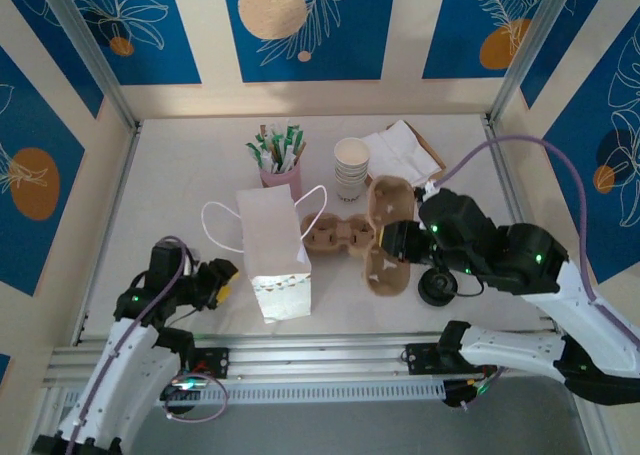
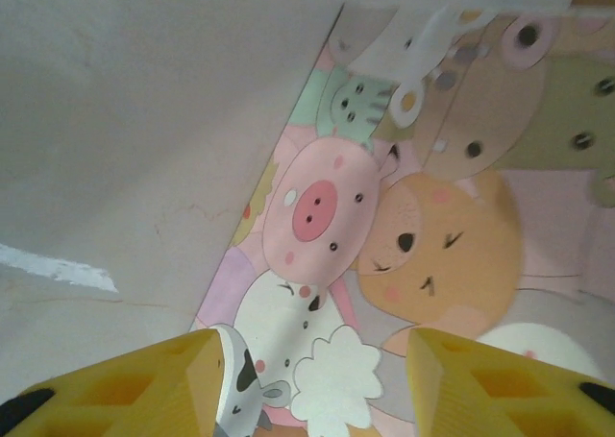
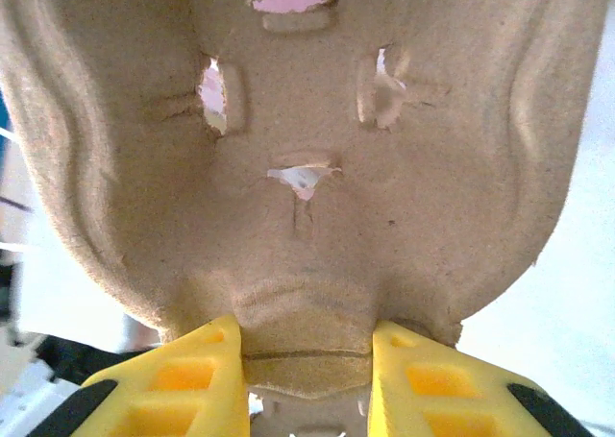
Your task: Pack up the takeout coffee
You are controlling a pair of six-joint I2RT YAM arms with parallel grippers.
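A white paper bag (image 1: 270, 245) with looped handles stands mid-table, a cartoon-animal print on its left side (image 2: 384, 235). My left gripper (image 1: 222, 278) is at the bag's near-left corner. Its yellow fingers (image 2: 144, 389) stand apart, facing the print, and the gripper (image 2: 312, 360) is open with nothing pinched. A brown pulp cup carrier (image 1: 345, 237) hangs just right of the bag. My right gripper (image 1: 385, 243) is shut on the carrier's narrow middle, and the carrier's underside (image 3: 307, 149) rises above the fingers. A stack of paper cups (image 1: 351, 165) stands behind.
A pink cup of stir sticks and sachets (image 1: 280, 165) stands behind the bag. White napkins (image 1: 405, 153) lie at the back right. A black lid (image 1: 437, 287) sits on the table under the right arm. Patterned walls enclose the table on three sides.
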